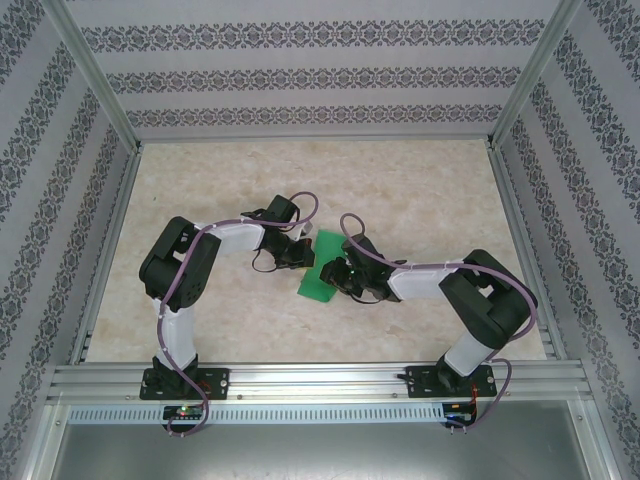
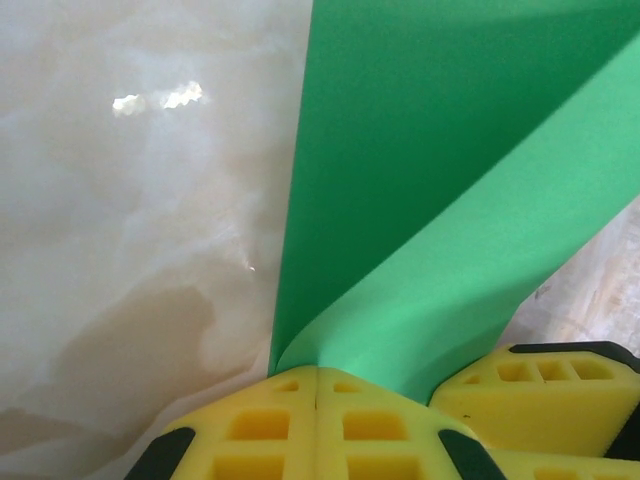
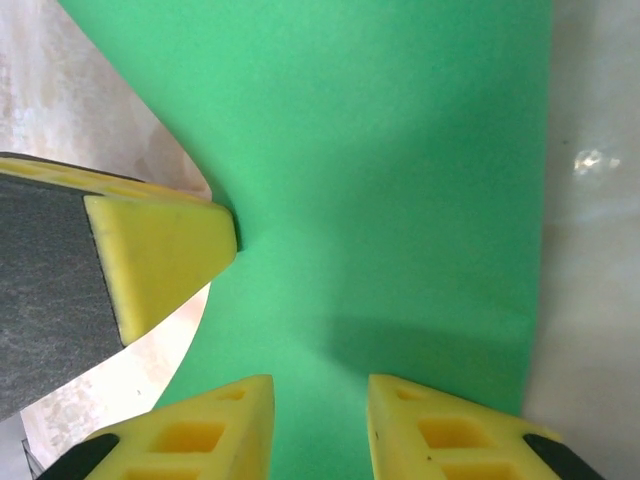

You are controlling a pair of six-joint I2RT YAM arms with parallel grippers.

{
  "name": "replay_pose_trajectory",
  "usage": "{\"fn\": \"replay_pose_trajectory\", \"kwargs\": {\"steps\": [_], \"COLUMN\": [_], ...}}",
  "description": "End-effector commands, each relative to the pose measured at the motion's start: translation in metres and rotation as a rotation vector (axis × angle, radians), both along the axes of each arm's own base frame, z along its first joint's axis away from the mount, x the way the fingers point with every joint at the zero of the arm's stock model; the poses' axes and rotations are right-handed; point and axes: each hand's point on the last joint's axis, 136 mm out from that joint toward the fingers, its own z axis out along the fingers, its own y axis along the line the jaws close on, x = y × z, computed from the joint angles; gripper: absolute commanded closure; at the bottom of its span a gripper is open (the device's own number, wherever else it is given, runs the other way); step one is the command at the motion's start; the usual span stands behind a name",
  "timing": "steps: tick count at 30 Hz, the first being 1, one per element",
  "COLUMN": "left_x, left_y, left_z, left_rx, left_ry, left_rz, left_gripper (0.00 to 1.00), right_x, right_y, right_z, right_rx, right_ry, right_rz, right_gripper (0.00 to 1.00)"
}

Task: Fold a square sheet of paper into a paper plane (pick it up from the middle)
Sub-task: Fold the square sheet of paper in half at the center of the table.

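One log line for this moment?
paper: curled over itself | left gripper: shut on paper's fold | right gripper: open over paper

From high behind the left arm [image 1: 190, 270] and the right arm [image 1: 470, 290], the whole cell is taken in by a fixed camera. It is faced forward and down over the pale marbled tabletop [image 1: 420, 180], with the arm bases set along the bottom edge, and it is the far view. The left wrist camera is aimed past the left gripper [image 2: 315, 380] and its yellow moulded fingers [image 2: 260, 425] onto the thin bright green sheet of paper [image 2: 420, 150], seen at very short range. The right wrist camera is pointed down past the right gripper [image 3: 320, 385], equally close. The green sheet and a patch of tabletop are shared by all three views. Each wrist view is also entered by a finger of the opposite gripper.
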Motion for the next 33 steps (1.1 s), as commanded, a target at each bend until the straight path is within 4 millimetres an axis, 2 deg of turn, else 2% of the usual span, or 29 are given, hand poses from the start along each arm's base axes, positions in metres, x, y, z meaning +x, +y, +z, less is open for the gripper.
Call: {"fn": "replay_pose_trajectory", "kwargs": {"steps": [1,3,6,9,13,17,20,24,26,30,33], "left_x": [-0.011,-0.011,-0.011,-0.011,-0.012,-0.012,-0.012,-0.011,-0.011,-0.011,-0.012], "left_y": [0.014,0.014,0.013,0.013,0.014,0.014,0.013,0.013,0.013,0.013,0.013], "left_z": [-0.016,-0.015,-0.014,-0.014,-0.015,-0.015,-0.015,-0.013,-0.013,-0.013,-0.014], "left_rx": [0.093,0.092,0.087,0.087,0.088,0.088,0.087,0.085,0.084,0.082,0.084], "left_ry": [0.02,0.017,0.016,0.018,0.018,0.019,0.02,0.015,0.016,0.017,0.019], "left_rz": [-0.004,-0.003,-0.005,-0.007,-0.009,-0.01,-0.009,-0.01,-0.012,-0.014,-0.015], "left_gripper": [1.0,1.0,1.0,1.0,1.0,1.0,1.0,1.0,1.0,1.0,1.0], "right_x": [-0.007,-0.005,-0.005,-0.011,-0.026,-0.034,-0.032,-0.027,-0.026,-0.032,-0.04], "right_y": [0.004,0.011,0.018,0.021,0.012,0.011,0.009,0.013,0.016,0.023,0.022], "right_z": [0.018,0.035,0.041,0.028,-0.004,-0.018,-0.011,0.018,0.026,0.022,0.004], "right_rx": [-0.017,0.002,0.018,0.016,-0.029,-0.023,-0.035,-0.023,-0.005,0.054,0.048], "right_ry": [-0.045,-0.088,-0.099,-0.068,-0.003,0.024,0.013,-0.047,-0.071,-0.074,-0.051], "right_rz": [0.036,0.051,0.064,0.071,0.046,0.047,0.044,0.06,0.065,0.075,0.07], "right_gripper": [0.69,0.69,0.69,0.69,0.7,0.69,0.69,0.69,0.69,0.69,0.7]}}
